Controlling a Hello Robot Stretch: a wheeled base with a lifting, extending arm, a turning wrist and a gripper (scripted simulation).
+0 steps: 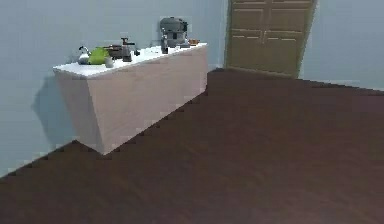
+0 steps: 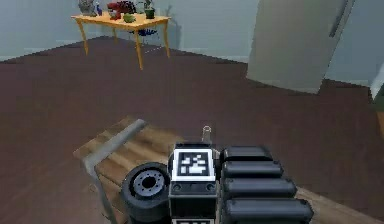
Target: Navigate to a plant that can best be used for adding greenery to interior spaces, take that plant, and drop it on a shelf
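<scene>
The plant [image 2: 149, 9] stands on the orange table [image 2: 108, 24] at 11 o'clock in the arm side view, well apart from the gripper [image 2: 150, 188]. The arm sits low and compact, probably for driving. Finger state and any load cannot be told.

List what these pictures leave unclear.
Forward view: the smaller items on the counter are too small to name.
Arm side view: things on the orange table are too small; a plant among them is unsure.
Arm side view: the gripper has an indistinct far end against the wooden surface; what it holds cannot be told.
</scene>
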